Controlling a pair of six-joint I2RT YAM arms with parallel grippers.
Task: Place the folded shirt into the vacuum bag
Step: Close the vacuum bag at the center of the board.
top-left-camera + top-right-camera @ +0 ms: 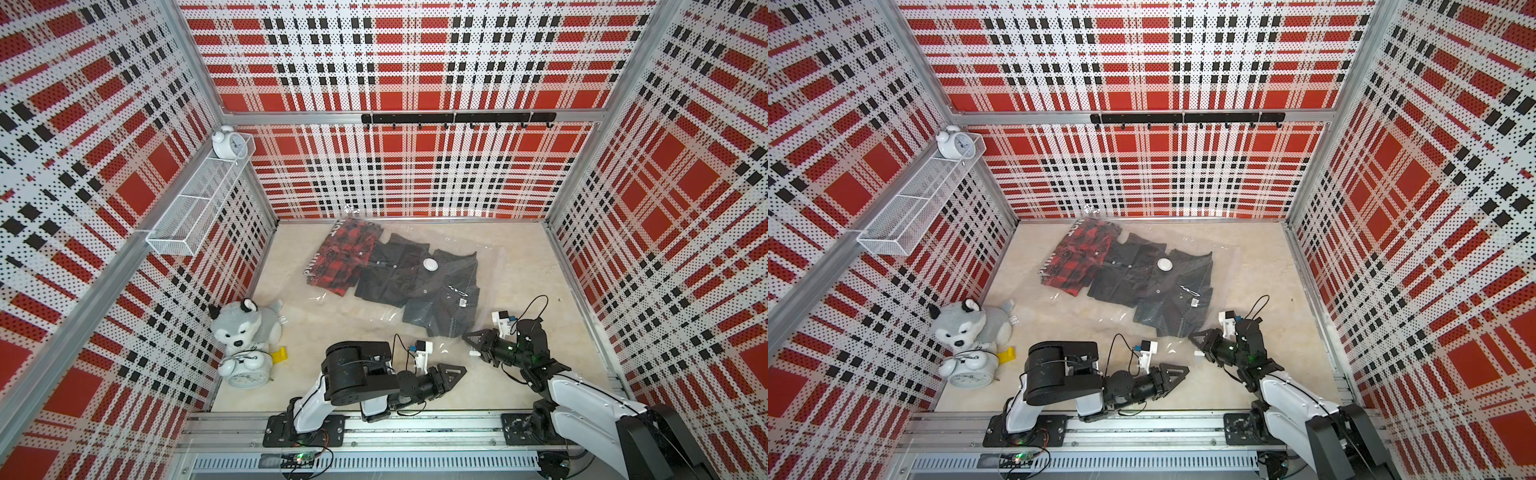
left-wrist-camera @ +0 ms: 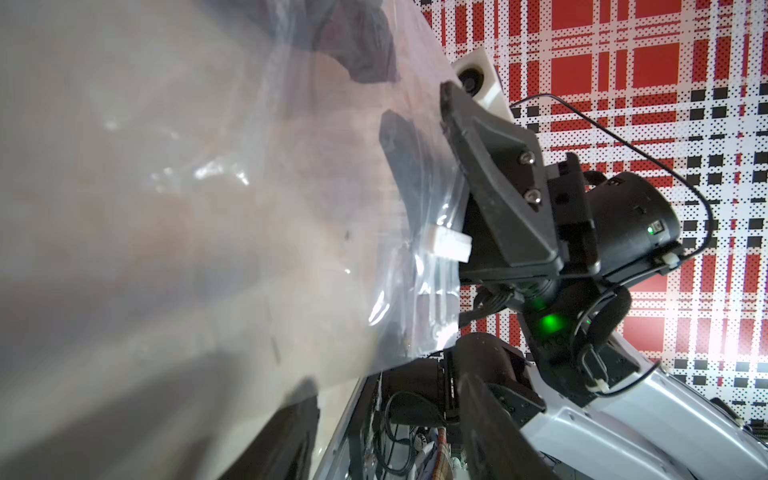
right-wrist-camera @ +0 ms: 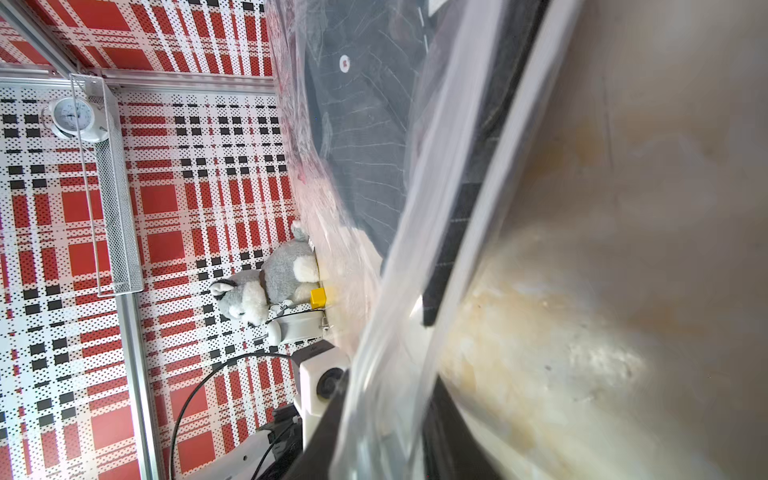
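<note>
Vacuum bag [image 1: 365, 309] looks light, floppy and slippery. Right tool [image 1: 470, 341] pinches its edge beside the white clip [image 2: 451, 245]. Left tool [image 1: 461, 369]: cannot tell.

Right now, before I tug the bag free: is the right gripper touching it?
Touching. The left wrist view shows the right gripper pinching the clear bag, one finger on each side of its edge.

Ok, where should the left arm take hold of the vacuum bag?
Grip the vacuum bag by its near edge, left of the white slider clip. That edge is held up off the table by the right gripper, so probably come in low from the robot's side, one jaw under, one over.
</note>
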